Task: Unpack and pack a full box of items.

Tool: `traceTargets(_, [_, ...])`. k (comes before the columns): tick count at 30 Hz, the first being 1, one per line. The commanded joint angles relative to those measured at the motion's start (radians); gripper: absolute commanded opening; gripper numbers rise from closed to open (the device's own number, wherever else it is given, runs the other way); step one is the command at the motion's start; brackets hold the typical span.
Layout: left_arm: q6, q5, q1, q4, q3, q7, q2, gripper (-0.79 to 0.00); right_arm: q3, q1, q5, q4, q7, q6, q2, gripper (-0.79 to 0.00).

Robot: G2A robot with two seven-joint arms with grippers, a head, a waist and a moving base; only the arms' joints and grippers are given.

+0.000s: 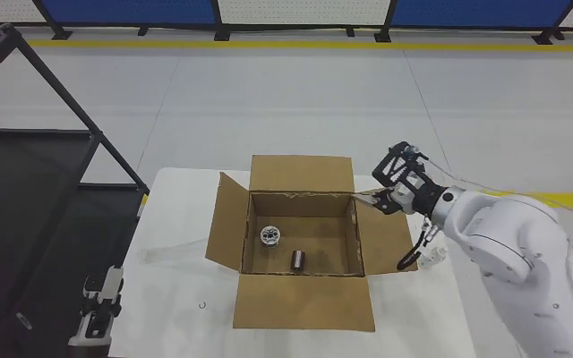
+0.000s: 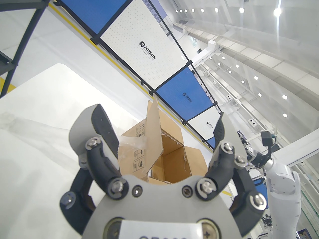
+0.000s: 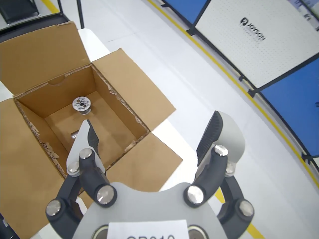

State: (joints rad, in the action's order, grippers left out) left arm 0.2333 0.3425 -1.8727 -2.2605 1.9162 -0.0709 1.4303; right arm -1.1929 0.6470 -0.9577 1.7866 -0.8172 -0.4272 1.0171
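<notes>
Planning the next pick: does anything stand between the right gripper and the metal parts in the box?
Nothing visible covers them. The box is open, flaps folded out; the spool and cylinder lie bare on its floor. The right gripper hovers over the right flap, so only that side wall intervenes.

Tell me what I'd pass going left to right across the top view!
First the left end effector → cardboard box's left flap → silver wheel with holes → small dark cylinder → right end effector.
</notes>
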Motion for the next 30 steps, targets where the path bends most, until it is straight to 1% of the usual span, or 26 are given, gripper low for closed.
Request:
traceTargets(1, [-0.004,-0.005,0.015,0.010,0.012,-0.012,-0.002,0.000,0.096,-0.067,0.044,-0.085,0.005,0.002,0.019,0.000])
traceTargets(4, [-0.009,-0.016,0.026,0.020,0.032,-0.030,-0.006,0.000,0.222,-0.162,0.099,-0.225,0.006,0.012,0.056,0.000])
traceTargets(6, [-0.009,-0.016,0.026,0.020,0.032,-0.030,-0.006,0.000,0.293,-0.217,0.161,-0.324,0.016,0.012,0.084,0.000])
traceTargets(21, [-0.009,-0.016,0.026,0.020,0.032,-0.030,-0.006,0.000,0.293,-0.214,0.160,-0.323,0.021,0.014,0.084,0.000])
traceTargets(23, [-0.009,-0.016,0.026,0.020,0.032,-0.030,-0.006,0.000,0.320,-0.207,0.144,-0.327,0.036,0.011,0.090,0.000])
traceTargets(25, [-0.009,-0.010,0.028,0.020,0.033,-0.032,-0.006,0.000,0.372,-0.243,0.152,-0.366,0.023,-0.009,0.109,0.000])
traceTargets(26, [-0.006,0.000,0.032,0.020,0.033,-0.037,-0.008,0.000,0.404,-0.270,0.170,-0.396,0.016,-0.035,0.122,0.000])
traceTargets(30, [0.010,-0.001,0.029,0.023,0.039,-0.051,-0.010,0.000,0.549,-0.391,0.245,-0.563,-0.008,-0.124,0.195,0.000])
